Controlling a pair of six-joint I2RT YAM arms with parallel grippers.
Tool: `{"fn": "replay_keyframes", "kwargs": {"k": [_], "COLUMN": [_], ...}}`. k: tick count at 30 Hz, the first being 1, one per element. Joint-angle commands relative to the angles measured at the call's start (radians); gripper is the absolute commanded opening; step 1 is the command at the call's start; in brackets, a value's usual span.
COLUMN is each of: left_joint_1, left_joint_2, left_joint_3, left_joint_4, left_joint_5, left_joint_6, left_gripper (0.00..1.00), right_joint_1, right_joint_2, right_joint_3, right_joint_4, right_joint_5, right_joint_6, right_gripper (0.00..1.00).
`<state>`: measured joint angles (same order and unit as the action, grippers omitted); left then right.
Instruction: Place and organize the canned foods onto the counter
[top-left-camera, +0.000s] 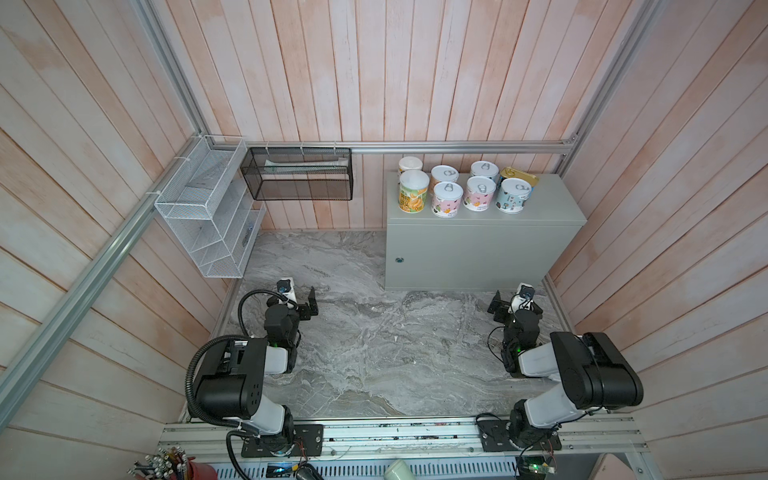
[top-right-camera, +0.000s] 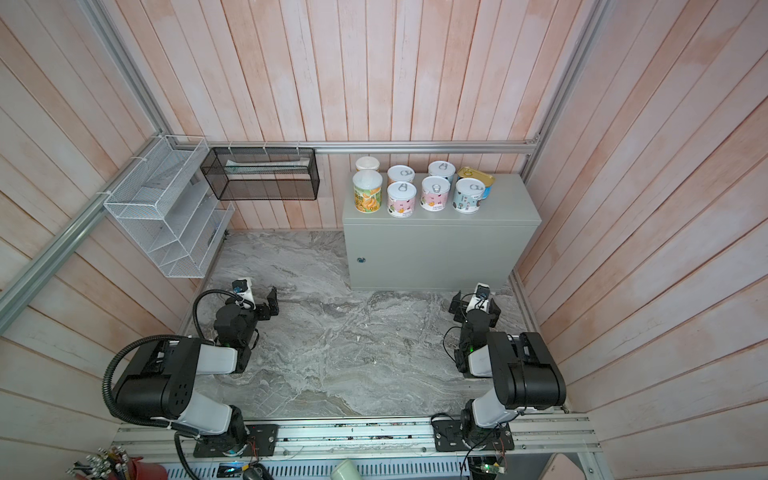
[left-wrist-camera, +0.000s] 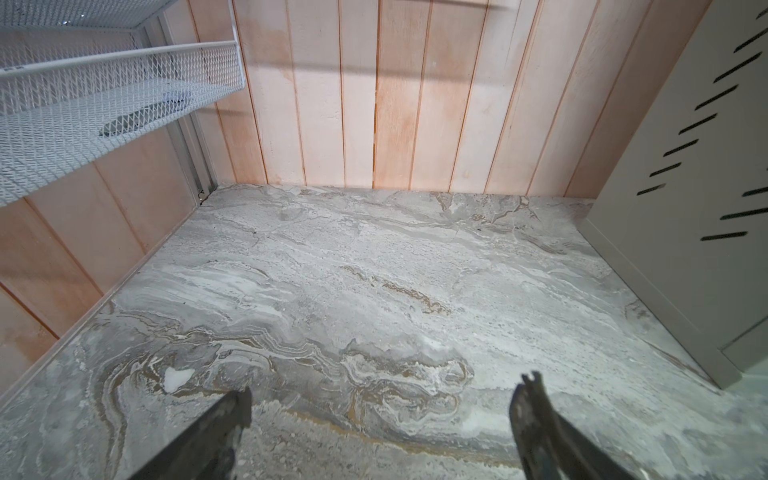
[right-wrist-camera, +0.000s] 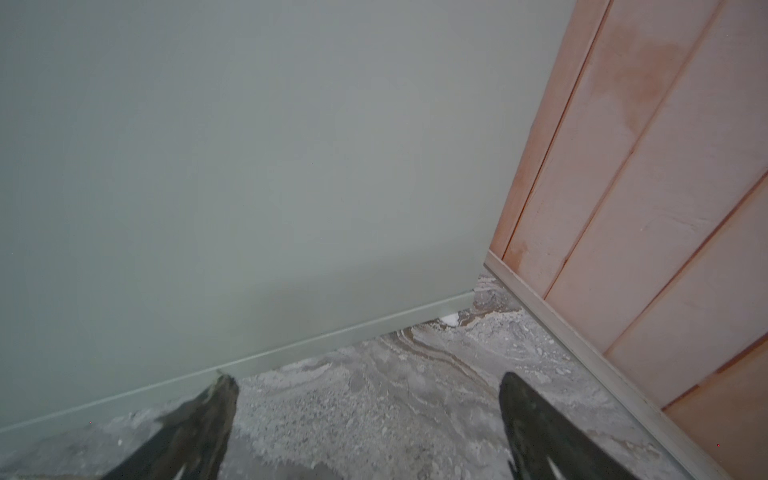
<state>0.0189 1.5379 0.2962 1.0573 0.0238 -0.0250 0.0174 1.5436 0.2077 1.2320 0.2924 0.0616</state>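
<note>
Eight cans (top-left-camera: 448, 199) are seen in both top views standing on the flat grey surface (top-left-camera: 552, 203) atop the metal box (top-left-camera: 469, 257), gathered toward its left and rear. Two yellow-green cans (top-left-camera: 414, 191) with white lids are placed at the left end, one behind the other, and the rear one is largely hidden by the front one. Five pastel pull-tab cans (top-left-camera: 479, 193) are set in two rows to their right, three in front and two behind; the labels of the rear pair are mostly covered. The gold oblong tin (top-left-camera: 519, 176) is lodged at the rear right, partly hidden behind the blue-labelled can (top-left-camera: 514, 195), and whether it lies flat or leans cannot be told.

The left end effector (left-wrist-camera: 386, 392) is positioned low over the marble-patterned floor (left-wrist-camera: 374, 270), its fingers (left-wrist-camera: 536, 407) spread wide with nothing between them; only the fingertips are shown in the left wrist view, the rest being cut off by the frame edge. The right end effector (right-wrist-camera: 369, 383) is likewise spread and empty, close to the box's front, by which most of the right wrist view is filled.
</note>
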Motion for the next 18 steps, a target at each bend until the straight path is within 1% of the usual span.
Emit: {"fn": "replay_keyframes", "kwargs": {"k": [1,3,6,18], "left_joint_1": [0.004,0.004,0.004,-0.003], "left_joint_2": [0.004,0.005,0.004,0.007], "left_joint_3": [-0.003,-0.003,-0.003,-0.001], "left_joint_4": [0.042,0.043,0.042,0.040], "left_joint_5": [0.015,0.015,0.015,0.005], "left_joint_6": [0.017,0.016,0.017,0.025], "left_gripper": [1.00,1.00,1.00,1.00], "right_joint_1": [0.004,0.006,0.006,0.006], "right_joint_2": [-0.019,-0.009,-0.024,-0.020], "right_joint_3": [0.008,0.002,0.012,0.011], "right_joint_4": [0.035,0.065,0.019,0.028], "right_joint_5": [-0.027,-0.023,-0.028,-0.027], "right_joint_6": [-0.017,-0.018,-0.020,-0.020], "right_gripper": [0.98,0.98,0.98,0.98]}}
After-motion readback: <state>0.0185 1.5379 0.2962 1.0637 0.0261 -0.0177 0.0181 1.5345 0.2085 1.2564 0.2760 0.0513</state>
